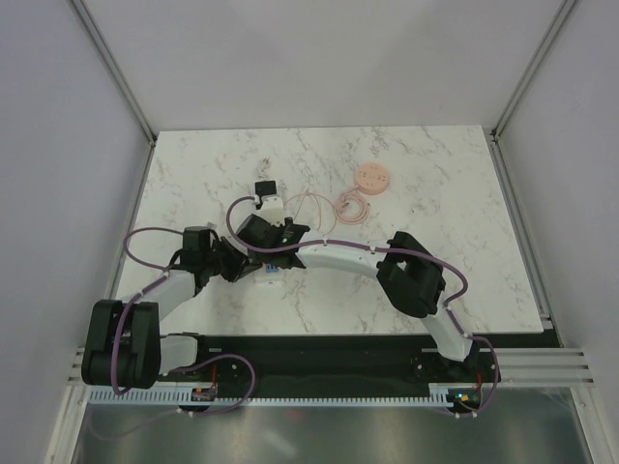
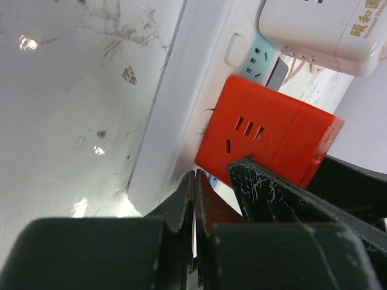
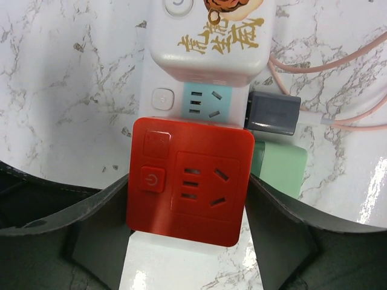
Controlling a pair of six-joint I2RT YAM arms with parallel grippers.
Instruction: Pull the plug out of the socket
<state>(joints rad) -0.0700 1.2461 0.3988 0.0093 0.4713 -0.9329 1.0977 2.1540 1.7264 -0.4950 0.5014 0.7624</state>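
The white power strip [image 3: 175, 266] lies on the marble table, its side showing in the left wrist view [image 2: 181, 103]. A red cube plug [image 3: 190, 181] with a power button sits plugged into it, also in the left wrist view [image 2: 266, 136]. My right gripper [image 3: 187, 187] is closing on the red plug, one finger at each side. My left gripper [image 2: 196, 178] is shut and empty, its tips on the strip's end beside the plug. In the top view both grippers, left [image 1: 247, 266] and right [image 1: 276, 246], meet over the strip and hide its middle.
A white adapter block [image 3: 208, 36] with gold lettering is plugged in beyond the red plug. A grey charger [image 3: 272, 113] with a pink cable sits beside a green block [image 3: 279, 160]. A round pink disc [image 1: 372, 178] with coiled cable [image 1: 351, 206] lies further back.
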